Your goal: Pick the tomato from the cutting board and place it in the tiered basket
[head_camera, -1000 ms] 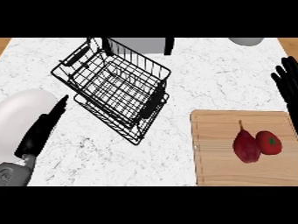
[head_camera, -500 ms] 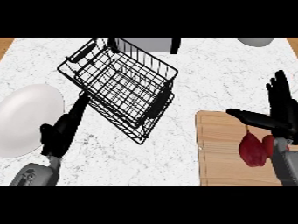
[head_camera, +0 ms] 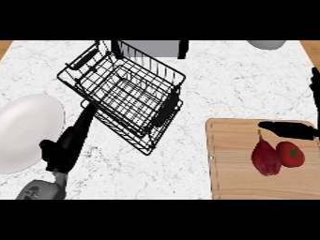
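Tomato (head_camera: pixel 291 154): on the cutting board (head_camera: pixel 235 180) by the counter's (head_camera: pixel 239 79) right edge, touching a dark red fruit (head_camera: pixel 265 159).
Right hand (head_camera: pixel 313 123): open, fingers straight, above the tomato, not touching.
Left hand (head_camera: pixel 66 146): open, between white plate (head_camera: pixel 18 132) and tiered basket (head_camera: pixel 124 91).

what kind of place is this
Most likely a kitchen counter: a white marble top holding a wooden cutting board with a tomato, a black wire tiered basket and a white plate.

Tomato (head_camera: pixel 290 154) on cutting board (head_camera: pixel 235 183) — basket (head_camera: pixel 124 93) apart
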Robot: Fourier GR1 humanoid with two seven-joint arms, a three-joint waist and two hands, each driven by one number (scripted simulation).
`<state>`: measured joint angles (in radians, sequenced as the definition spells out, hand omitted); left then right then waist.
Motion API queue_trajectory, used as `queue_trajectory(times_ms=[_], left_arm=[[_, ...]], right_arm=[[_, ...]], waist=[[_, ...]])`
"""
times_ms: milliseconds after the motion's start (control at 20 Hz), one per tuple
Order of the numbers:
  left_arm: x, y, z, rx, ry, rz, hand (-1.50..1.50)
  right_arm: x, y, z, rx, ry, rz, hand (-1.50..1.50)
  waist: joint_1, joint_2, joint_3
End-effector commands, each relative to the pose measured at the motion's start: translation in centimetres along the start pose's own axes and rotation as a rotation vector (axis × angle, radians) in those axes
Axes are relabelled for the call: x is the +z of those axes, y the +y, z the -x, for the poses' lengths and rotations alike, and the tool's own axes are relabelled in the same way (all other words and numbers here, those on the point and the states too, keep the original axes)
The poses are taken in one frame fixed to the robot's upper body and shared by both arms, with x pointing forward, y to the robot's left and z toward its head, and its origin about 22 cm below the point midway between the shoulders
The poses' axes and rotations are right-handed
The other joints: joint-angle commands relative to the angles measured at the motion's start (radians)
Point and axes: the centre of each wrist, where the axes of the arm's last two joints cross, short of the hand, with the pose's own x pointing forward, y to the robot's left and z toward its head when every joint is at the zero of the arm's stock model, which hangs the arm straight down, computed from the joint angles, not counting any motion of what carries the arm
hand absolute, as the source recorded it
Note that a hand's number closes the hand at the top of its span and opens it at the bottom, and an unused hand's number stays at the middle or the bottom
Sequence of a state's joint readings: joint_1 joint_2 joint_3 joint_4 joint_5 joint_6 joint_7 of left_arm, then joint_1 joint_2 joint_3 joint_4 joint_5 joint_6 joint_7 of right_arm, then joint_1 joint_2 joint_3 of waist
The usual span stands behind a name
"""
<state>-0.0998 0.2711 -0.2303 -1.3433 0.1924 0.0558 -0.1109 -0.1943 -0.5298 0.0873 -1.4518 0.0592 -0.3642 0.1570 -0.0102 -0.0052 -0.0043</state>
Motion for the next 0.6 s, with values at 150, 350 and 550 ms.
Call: queue_trajectory(times_ms=[150, 350, 550], left_arm=[[-0.2, -0.1, -0.4, 0.008, -0.015, 0.025, 0.0], [-0.7, -1.0, -0.8, 0.009, -0.021, 0.024, 0.0], [-1.0, -1.1, -0.5, 0.009, -0.028, 0.021, 0.0]], right_arm=[[-0.4, -5.4, -2.4, 0.602, 0.218, -0.217, -1.5], [0.7, -5.0, -6.2, 0.802, 0.298, -0.369, -1.5], [2.7, -3.1, -10.7, 0.832, 0.364, -0.445, -1.5]], waist=[[-0.007, -0.005, -0.01], [-0.011, -0.009, -0.007], [-0.003, -0.001, 0.0]])
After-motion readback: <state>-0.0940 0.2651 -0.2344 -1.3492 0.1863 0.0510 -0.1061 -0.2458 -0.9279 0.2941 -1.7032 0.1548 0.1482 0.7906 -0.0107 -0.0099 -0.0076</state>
